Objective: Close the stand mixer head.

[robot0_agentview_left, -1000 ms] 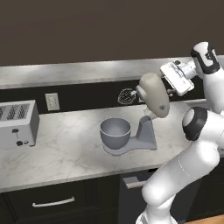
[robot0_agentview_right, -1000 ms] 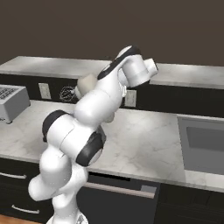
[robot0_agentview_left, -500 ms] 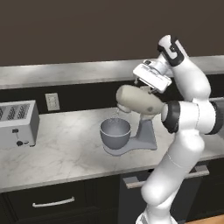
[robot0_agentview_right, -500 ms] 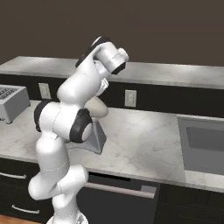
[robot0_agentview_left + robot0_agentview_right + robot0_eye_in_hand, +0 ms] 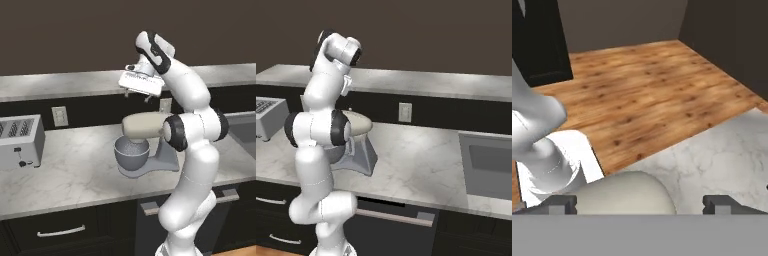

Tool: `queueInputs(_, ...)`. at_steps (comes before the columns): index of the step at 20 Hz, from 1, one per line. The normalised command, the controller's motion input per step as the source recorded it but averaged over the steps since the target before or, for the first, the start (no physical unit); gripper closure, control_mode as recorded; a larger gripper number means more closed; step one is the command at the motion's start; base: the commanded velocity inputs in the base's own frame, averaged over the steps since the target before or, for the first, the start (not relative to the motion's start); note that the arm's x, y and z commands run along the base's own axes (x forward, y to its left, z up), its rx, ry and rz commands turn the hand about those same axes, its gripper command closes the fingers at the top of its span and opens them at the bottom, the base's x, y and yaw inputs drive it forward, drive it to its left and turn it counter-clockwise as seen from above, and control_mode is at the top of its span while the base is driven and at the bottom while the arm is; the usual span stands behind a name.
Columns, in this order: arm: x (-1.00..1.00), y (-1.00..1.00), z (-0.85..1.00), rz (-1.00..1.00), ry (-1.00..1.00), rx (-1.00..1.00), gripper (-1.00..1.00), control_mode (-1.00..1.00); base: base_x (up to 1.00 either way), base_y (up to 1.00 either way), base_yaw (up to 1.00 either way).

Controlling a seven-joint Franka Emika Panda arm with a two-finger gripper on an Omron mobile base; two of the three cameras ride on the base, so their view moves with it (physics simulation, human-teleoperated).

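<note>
The stand mixer head [image 5: 142, 125] lies level over the grey bowl [image 5: 131, 153] on the marble counter [image 5: 65, 172], so the closing step looks finished, or nearly so. The gripper [image 5: 141, 94] hovers just above the head, fingers spread and empty. What remains is probably lifting clear.

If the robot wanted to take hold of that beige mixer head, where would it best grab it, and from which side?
Probably across the narrow width of the stand mixer head, coming down from above. It lies level over the grey bowl, its long rounded top bare and facing up. The gripper hangs just above it, fingers wide apart.
</note>
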Motion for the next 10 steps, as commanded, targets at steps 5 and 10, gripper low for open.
queueInputs(5, -0.51, 0.58, 0.45, 0.06, -0.11, -0.11, -1.0, -1.0, 0.0, 0.0, 0.0)
queueInputs(10, -0.35, 0.19, -0.05, 0.07, -0.07, -0.11, -1.0, -1.0, 0.0, 0.0, 0.0)
